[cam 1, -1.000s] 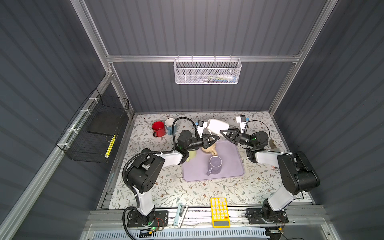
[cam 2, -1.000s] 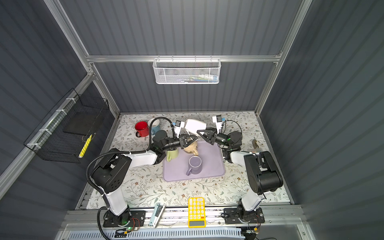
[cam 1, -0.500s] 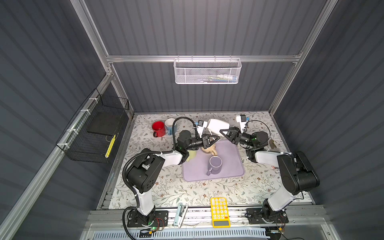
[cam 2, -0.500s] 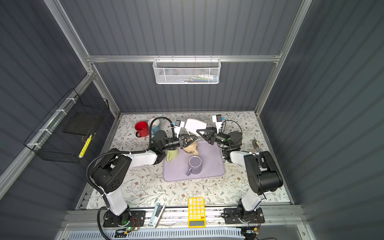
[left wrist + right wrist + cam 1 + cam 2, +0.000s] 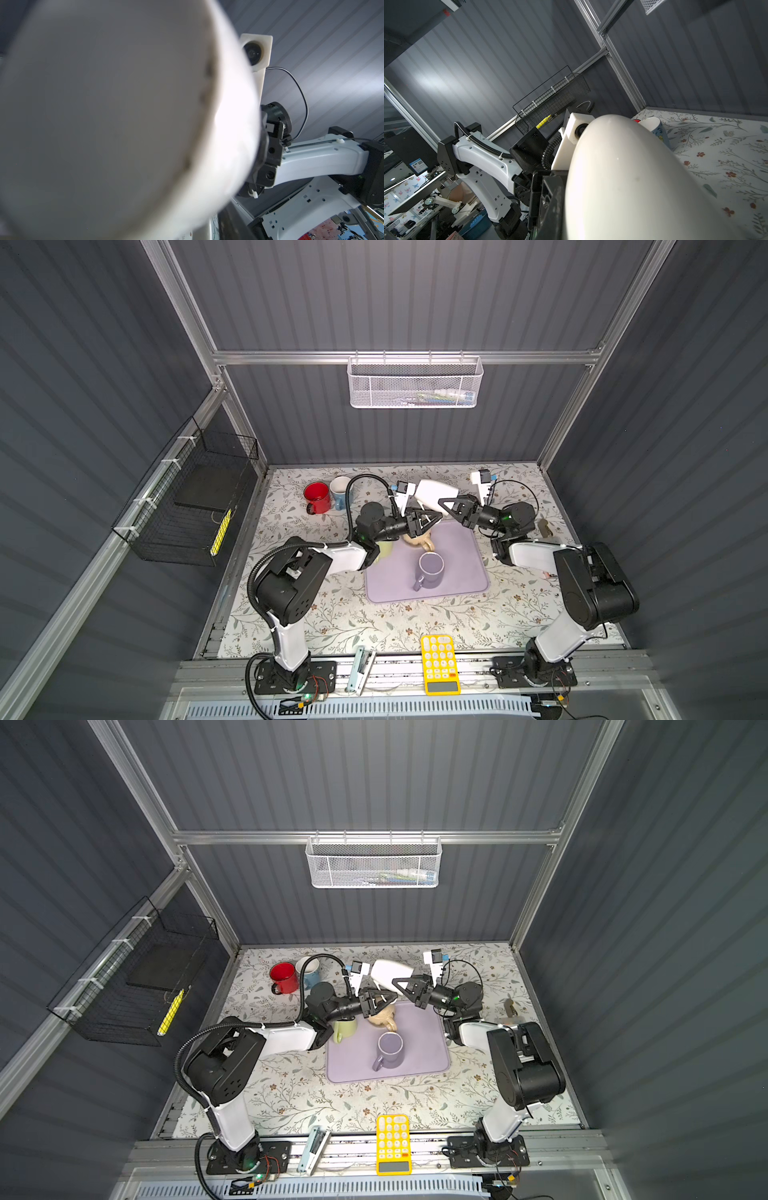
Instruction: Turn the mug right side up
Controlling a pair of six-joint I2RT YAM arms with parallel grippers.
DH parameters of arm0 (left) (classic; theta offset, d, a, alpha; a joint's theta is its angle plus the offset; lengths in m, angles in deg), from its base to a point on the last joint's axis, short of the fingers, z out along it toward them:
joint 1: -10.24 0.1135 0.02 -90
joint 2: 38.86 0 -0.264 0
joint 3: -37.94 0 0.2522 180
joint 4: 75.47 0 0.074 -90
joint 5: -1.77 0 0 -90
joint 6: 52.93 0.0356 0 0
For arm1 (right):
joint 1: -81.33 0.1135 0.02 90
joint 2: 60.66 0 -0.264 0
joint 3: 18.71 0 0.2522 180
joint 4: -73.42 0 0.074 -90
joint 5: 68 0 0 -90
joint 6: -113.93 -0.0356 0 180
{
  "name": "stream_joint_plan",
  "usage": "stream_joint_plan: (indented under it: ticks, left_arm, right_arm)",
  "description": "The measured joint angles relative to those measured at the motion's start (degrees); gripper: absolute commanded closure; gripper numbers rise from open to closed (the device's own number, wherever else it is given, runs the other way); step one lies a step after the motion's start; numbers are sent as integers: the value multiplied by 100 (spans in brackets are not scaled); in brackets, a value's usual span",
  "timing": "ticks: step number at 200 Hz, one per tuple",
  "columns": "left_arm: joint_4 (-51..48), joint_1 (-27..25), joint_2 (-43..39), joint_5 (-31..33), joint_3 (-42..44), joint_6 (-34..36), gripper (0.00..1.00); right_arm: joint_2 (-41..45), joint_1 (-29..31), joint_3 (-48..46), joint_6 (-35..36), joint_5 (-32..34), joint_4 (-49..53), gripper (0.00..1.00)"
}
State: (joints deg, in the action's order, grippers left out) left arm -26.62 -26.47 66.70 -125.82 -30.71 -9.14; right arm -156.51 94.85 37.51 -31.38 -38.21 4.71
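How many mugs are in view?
6: red mug and blue mug back left; white mug aloft in the right gripper; tan mug and purple mug on the mat; green mug at its left edge, partly hidden.

Just beneath the left hand (image 5: 434,519) a beige mug (image 5: 419,540) lies tilted on a lilac mat (image 5: 465,572). A purple mug (image 5: 431,568) stands upright on the mat, nearer the arm bases than both hands. A green mug (image 5: 384,549) sits behind the left hand, at the mat's edge. A red mug (image 5: 318,495) and a blue-patterned mug (image 5: 340,489) stand side by side, well out to the left hand's left. A small brown object (image 5: 545,526) lies beyond the right hand (image 5: 444,504). A yellow calculator (image 5: 439,664) and a stapler (image 5: 361,668) lie by the floral desk's (image 5: 374,626) front edge, far from either hand.
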Motion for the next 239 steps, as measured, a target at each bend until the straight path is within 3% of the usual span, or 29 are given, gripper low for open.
stream_joint_plan:
  ticks: [47,124,239]
  left_arm:
    - [9,44,0,120,22,107,41]
    - [-413,186,-245,273,140,507,38]
    - [-2138,533,-1469,509,328,1657,38]
  right_arm:
    - [0,-2,-4,-13,2,81,100]
    - [-24,-92,-59,-57,-4,229,100]
    - [367,-256,-85,780,28,2288,100]
